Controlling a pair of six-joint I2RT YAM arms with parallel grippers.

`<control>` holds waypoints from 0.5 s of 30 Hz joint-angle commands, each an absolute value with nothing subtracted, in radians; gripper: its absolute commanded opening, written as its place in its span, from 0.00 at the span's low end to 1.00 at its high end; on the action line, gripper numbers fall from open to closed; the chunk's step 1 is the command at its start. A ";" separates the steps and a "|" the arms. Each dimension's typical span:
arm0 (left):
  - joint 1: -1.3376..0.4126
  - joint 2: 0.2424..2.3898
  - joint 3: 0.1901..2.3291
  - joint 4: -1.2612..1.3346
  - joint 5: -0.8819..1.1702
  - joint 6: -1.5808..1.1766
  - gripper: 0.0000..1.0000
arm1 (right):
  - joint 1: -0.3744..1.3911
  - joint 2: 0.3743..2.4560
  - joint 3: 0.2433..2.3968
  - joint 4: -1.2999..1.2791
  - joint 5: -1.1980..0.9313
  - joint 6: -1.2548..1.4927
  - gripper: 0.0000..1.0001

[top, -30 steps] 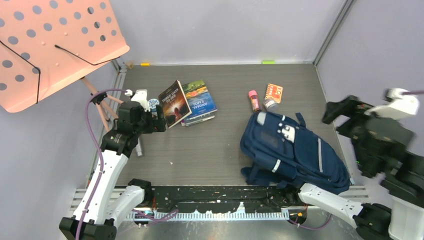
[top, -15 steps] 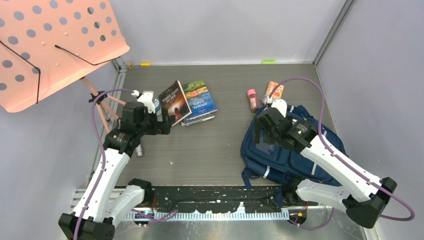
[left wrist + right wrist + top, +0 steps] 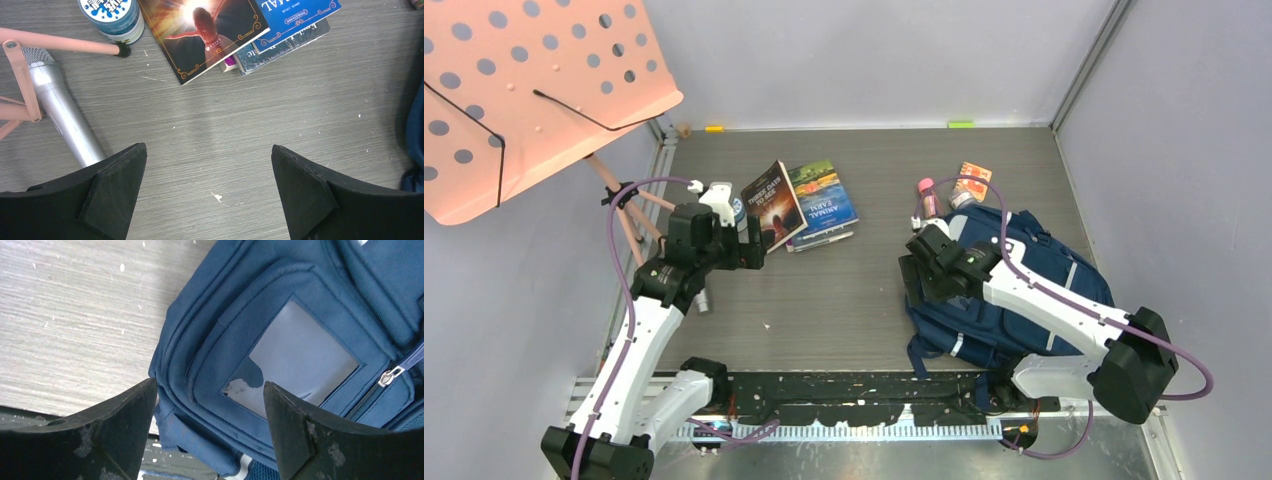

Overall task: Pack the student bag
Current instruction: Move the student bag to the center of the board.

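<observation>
The navy student bag [image 3: 1044, 285] lies flat at the right of the table, front pocket up. My right gripper [image 3: 921, 272] hovers over the bag's left edge, open and empty; the right wrist view shows the bag's pocket with a clear window [image 3: 300, 360] between the spread fingers. My left gripper [image 3: 746, 250] is open and empty above bare table, just near of some books [image 3: 799, 205]. In the left wrist view the books [image 3: 235, 25], a silver microphone [image 3: 62, 112] and a blue-capped jar [image 3: 112, 15] lie beyond the fingers.
A pink bottle [image 3: 928, 197], a small grey cap [image 3: 961, 200] and an orange card pack [image 3: 972, 175] lie behind the bag. A pink perforated music stand [image 3: 524, 90] overhangs the far left, its legs [image 3: 624, 215] beside my left arm. Walls enclose the table.
My right arm has swung in from the far right and come down over the bag's left edge. The left arm has barely moved.
</observation>
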State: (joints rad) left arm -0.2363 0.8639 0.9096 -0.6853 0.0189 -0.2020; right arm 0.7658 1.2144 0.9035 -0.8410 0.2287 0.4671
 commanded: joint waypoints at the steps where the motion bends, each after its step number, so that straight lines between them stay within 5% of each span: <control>1: -0.241 0.869 0.914 -0.653 0.012 -0.190 0.99 | 0.783 1.232 0.946 -0.774 0.340 0.441 0.83; 11: -0.241 0.875 0.917 -0.657 0.012 -0.191 0.99 | 0.834 1.352 0.988 -0.814 0.459 0.467 0.75; 15: -0.241 0.870 0.917 -0.658 0.009 -0.192 0.99 | 0.870 1.384 0.983 -0.821 0.493 0.511 0.54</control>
State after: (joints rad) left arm -0.2363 0.8780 0.9096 -0.6857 0.0185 -0.2012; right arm 0.8383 1.3575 0.9489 -0.8101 0.4110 0.4603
